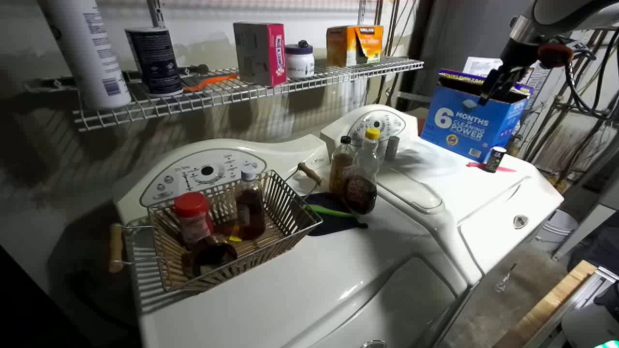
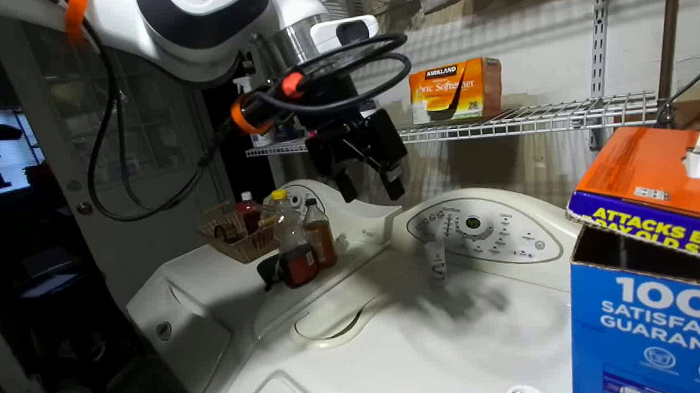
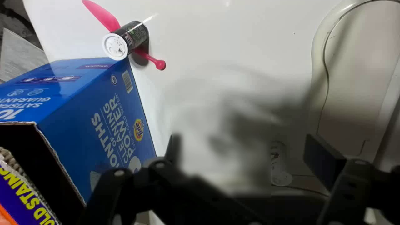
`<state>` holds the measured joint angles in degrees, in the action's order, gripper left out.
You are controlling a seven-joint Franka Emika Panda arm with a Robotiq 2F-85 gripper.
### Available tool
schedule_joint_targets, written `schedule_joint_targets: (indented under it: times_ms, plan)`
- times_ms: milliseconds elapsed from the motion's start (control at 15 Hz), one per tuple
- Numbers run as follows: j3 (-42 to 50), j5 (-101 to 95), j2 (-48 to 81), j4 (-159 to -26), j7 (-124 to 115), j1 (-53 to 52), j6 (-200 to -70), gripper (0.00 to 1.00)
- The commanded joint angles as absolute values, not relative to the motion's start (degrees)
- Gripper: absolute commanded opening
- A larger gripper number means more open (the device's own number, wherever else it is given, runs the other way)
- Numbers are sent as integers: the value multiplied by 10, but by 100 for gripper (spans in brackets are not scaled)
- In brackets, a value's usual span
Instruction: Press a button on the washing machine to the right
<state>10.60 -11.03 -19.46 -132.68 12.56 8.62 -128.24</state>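
In an exterior view the pincer point(image 2: 372, 186) is gaping, the washing machine's point(image 2: 426, 350) console point(image 2: 492, 231) sitting at its four o'clock. Pressing is seemingly pending.

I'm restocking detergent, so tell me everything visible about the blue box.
The blue box looks like printed cardboard, with white lettering, a round Tide logo and a barcode. It stands upright on the right-hand washing machine, its orange and purple lid ajar over a dark opening. A shaker stands close by; whether they touch is unclear. The claw hangs clear of it.
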Motion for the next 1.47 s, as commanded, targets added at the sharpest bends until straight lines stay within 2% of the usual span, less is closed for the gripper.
schedule_joint_targets:
  times_ms: [0, 533, 1067, 1133, 1200, 1400]
  plan:
    - [105, -110, -194, -1326, 126, 87, -1281, 100]
    - [98, -118, -186, -1319, 111, 90, -1271, 100]
    - [75, -28, -55, -1225, 193, 6, -1353, 100]
    - [73, -6, -30, -1206, 205, 1, -1366, 75]
    - [70, 12, -9, -1192, 221, -2, -1381, 74]
    - [53, 72, 65, -1146, 254, 3, -1428, 53]
